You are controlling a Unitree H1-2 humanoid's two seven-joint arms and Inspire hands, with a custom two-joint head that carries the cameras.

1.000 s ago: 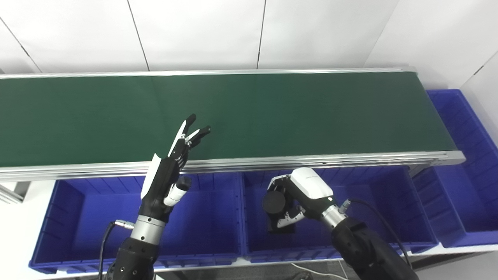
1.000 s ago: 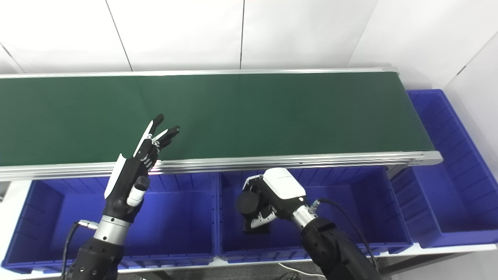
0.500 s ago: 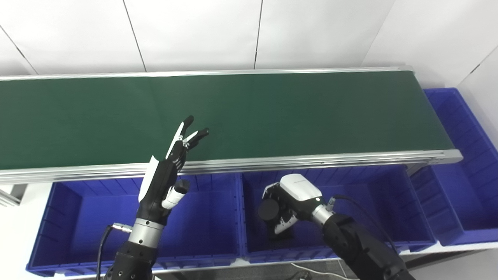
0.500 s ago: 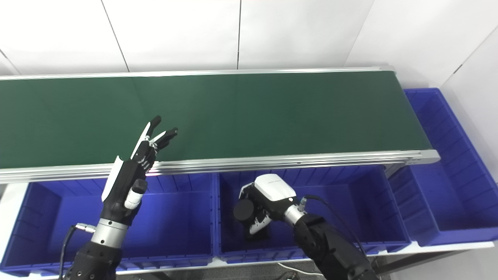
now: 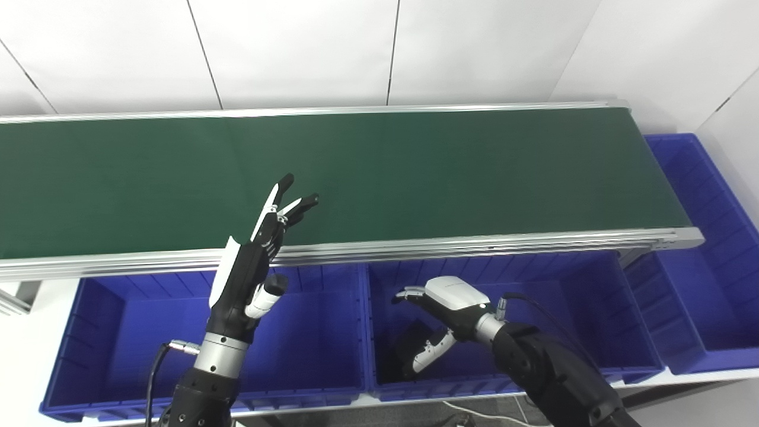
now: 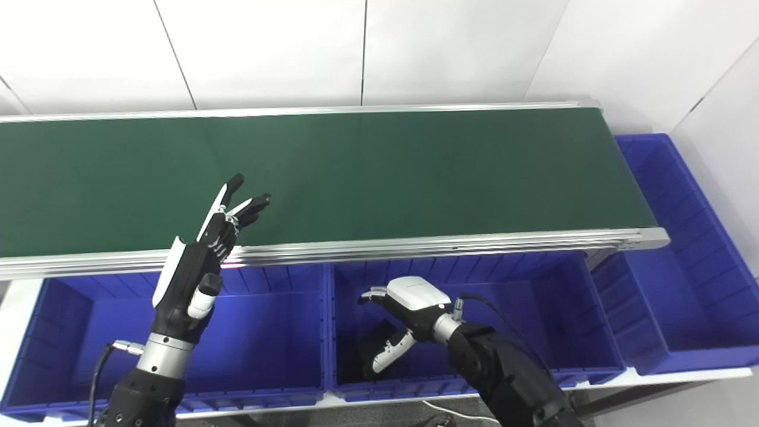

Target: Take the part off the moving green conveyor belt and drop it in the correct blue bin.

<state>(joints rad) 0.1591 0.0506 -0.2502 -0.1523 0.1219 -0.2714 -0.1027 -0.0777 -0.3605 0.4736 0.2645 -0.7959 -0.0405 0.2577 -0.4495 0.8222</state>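
Observation:
My right hand (image 5: 446, 303) is low inside the middle blue bin (image 5: 569, 308), fingers spread and holding nothing. A black part (image 5: 409, 351) lies on the bin floor just below and left of that hand, partly hidden by the thumb; it also shows in the right eye view (image 6: 379, 339). My left hand (image 5: 252, 270) is open, fingers pointing up, raised over the front rail of the green conveyor belt (image 5: 445, 172). The belt carries no part in view.
A left blue bin (image 5: 118, 332) sits below my left hand. A third blue bin (image 5: 705, 237) stands at the belt's right end. The belt's aluminium front rail (image 5: 474, 244) runs between the belt and the bins. A white wall is behind.
My right hand sank deeper into the middle bin and opened, letting go of the black part, which now lies on the bin floor. My left hand has barely moved.

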